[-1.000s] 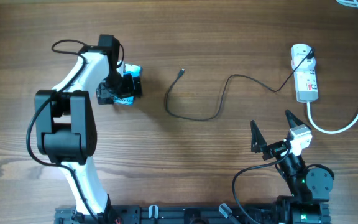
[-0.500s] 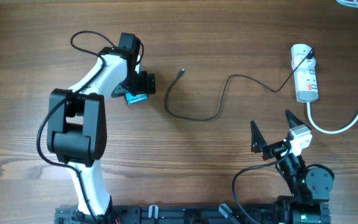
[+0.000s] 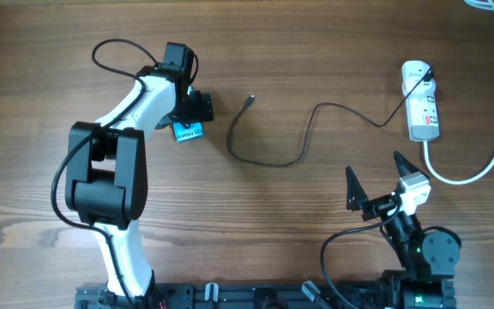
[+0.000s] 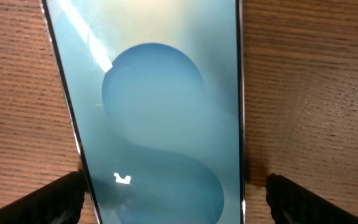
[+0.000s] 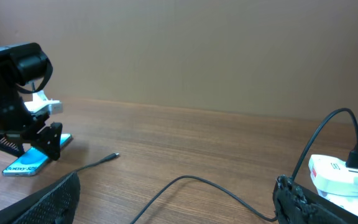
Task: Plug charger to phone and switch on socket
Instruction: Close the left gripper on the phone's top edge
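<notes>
The phone (image 3: 187, 131), its cyan screen lit, lies flat on the table at the upper left. My left gripper (image 3: 192, 109) sits over it, and most of the phone is hidden beneath it in the overhead view. In the left wrist view the phone (image 4: 160, 112) fills the space between the two fingers (image 4: 173, 202), with a small gap at the right finger. The gripper is open. The charger's black cable (image 3: 268, 161) winds from its free connector (image 3: 250, 100) to a plug in the white socket (image 3: 422, 116). My right gripper (image 3: 376, 176) is open and empty, low right.
The socket's thick white cord (image 3: 474, 176) loops down and off the table's right edge. In the right wrist view the phone (image 5: 30, 163), the connector (image 5: 109, 156) and the socket (image 5: 340, 177) lie ahead on the wood table before a plain wall.
The left gripper moved right with the phone, bringing it nearer the connector, then shifted slightly up while the phone stayed put. The right arm has not moved.
</notes>
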{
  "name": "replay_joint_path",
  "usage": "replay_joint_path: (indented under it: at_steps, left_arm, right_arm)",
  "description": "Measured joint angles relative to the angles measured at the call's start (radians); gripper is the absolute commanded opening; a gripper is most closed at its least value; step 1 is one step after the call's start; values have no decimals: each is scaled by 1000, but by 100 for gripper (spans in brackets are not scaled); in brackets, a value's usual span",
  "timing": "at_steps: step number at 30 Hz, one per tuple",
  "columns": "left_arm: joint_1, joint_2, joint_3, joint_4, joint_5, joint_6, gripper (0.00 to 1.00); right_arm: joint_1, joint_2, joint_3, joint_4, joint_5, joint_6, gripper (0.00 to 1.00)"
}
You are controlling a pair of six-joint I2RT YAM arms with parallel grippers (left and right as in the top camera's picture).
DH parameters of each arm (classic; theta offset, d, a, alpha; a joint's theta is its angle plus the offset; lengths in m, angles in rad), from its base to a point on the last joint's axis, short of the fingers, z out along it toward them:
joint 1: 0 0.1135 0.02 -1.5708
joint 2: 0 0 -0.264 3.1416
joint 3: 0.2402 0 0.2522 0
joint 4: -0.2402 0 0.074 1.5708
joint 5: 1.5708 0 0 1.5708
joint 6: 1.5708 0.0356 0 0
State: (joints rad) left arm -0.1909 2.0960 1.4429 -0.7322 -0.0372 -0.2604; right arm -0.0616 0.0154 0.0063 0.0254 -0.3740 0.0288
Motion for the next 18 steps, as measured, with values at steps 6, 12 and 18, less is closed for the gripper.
replay_joint_path:
  at_steps: [6, 12, 18]
  left_arm:
    - [0, 0, 0, -34, -11, -2, 100]
    - [-5, 0, -3, 44, -11, -9, 82]
    - [-3, 3, -3, 60, -3, -12, 69]
  right_arm:
    - [0, 0, 0, 0, 0, 0, 100]
    - [0, 0, 0, 0, 0, 0, 99]
    - [0, 0, 0, 0, 0, 0, 100]
